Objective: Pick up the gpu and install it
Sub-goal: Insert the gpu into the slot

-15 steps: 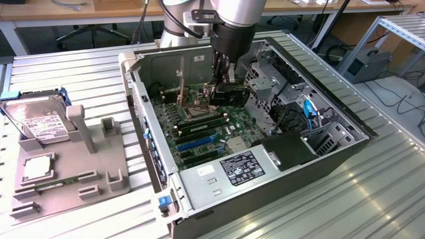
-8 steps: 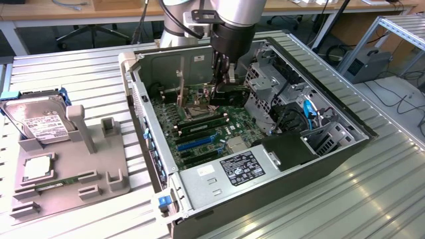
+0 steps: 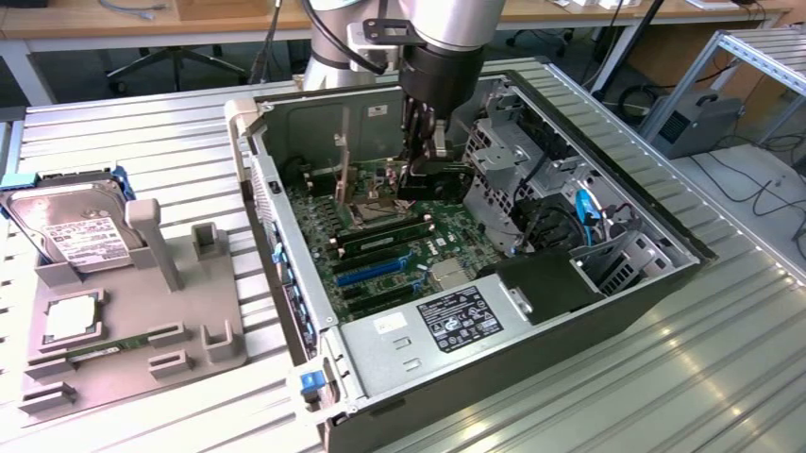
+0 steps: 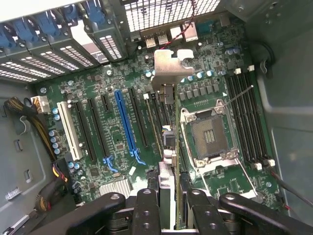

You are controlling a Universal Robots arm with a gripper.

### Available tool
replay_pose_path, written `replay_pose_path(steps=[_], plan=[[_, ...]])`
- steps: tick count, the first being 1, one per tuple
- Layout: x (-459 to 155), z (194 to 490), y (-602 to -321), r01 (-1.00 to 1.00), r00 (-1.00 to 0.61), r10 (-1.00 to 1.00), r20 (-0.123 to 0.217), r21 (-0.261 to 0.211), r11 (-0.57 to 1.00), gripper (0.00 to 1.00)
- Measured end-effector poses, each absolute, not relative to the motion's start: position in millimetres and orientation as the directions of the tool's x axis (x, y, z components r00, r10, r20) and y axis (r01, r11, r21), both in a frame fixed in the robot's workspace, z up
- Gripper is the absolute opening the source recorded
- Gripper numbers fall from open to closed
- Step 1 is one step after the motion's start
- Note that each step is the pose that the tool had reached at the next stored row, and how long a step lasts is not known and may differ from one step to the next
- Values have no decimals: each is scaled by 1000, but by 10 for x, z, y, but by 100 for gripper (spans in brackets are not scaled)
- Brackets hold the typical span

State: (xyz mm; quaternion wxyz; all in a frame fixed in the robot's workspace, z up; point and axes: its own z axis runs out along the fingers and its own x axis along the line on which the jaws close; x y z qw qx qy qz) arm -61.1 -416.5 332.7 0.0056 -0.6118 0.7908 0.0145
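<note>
Inside the open computer case (image 3: 655,283) my gripper (image 3: 422,160) reaches down over the motherboard (image 3: 377,245). It is shut on the gpu (image 4: 168,147), a thin black card seen edge-on in the wrist view, clamped between the black fingers (image 4: 146,210). The card's silvery metal bracket (image 4: 171,66) points at the rear slot covers (image 4: 78,54). The card hangs above the board, over the black slots between the blue slot (image 4: 126,122) and the bare CPU socket (image 4: 208,137). In the exterior view the bracket (image 3: 342,175) stands upright to the left of my gripper.
A drive cage (image 3: 504,160) and cables (image 3: 586,212) crowd the case on the exterior view's right; the power supply (image 3: 428,330) sits at its near end. Left of the case, a grey fixture (image 3: 189,283) holds a hard drive (image 3: 75,231) and a green memory stick (image 3: 113,347).
</note>
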Motion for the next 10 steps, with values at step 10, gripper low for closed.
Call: replay_pose_path(steps=[10], plan=[[-611,3325,-4165,-970,-241,-970,-27,16,241,27]])
